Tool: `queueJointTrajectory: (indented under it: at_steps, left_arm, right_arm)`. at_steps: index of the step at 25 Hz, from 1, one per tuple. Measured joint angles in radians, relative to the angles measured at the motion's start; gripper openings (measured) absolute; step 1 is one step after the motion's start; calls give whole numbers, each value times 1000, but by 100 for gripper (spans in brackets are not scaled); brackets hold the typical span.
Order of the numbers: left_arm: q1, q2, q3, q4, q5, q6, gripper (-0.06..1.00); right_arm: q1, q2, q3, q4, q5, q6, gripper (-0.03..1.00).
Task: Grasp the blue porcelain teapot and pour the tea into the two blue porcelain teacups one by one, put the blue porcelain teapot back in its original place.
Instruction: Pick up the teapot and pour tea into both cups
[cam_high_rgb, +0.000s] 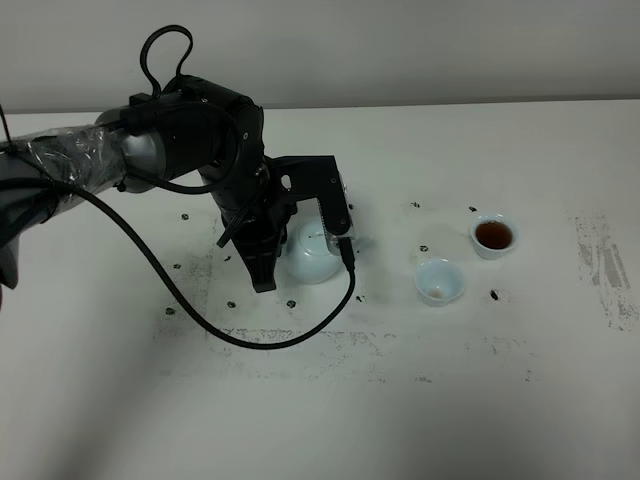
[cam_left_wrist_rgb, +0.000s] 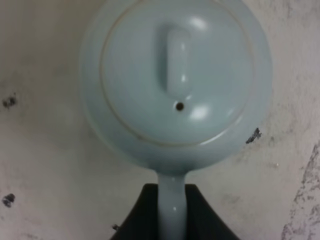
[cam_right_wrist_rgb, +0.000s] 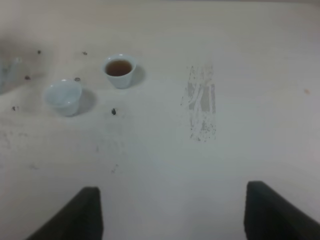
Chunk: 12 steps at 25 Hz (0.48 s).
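Note:
The blue porcelain teapot (cam_high_rgb: 315, 256) stands upright left of the middle of the table, and the left wrist view shows its lid (cam_left_wrist_rgb: 176, 70) from straight above. My left gripper (cam_high_rgb: 300, 242) is shut on the teapot's straight side handle (cam_left_wrist_rgb: 172, 210), which runs between the two black fingers. To the right are the two blue porcelain teacups: the farther teacup (cam_high_rgb: 493, 236) holds brown tea, and the nearer teacup (cam_high_rgb: 440, 281) looks pale inside. The right wrist view shows the tea-filled teacup (cam_right_wrist_rgb: 119, 70) and the pale teacup (cam_right_wrist_rgb: 63, 96) far ahead of my open, empty right gripper (cam_right_wrist_rgb: 172, 186).
The white table (cam_high_rgb: 420, 410) carries small black marks around the teapot and cups. A scuffed grey patch (cam_high_rgb: 605, 270) lies near the right edge. A black cable (cam_high_rgb: 200, 320) loops from the left arm across the table in front of the teapot.

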Motion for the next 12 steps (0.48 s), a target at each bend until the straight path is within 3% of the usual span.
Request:
queueJointTrajectory:
  at_steps: [12]
  left_arm:
    - [0, -10, 4, -1, -17, 56, 6]
  right_arm:
    - [0, 0, 0, 0, 0, 0, 57]
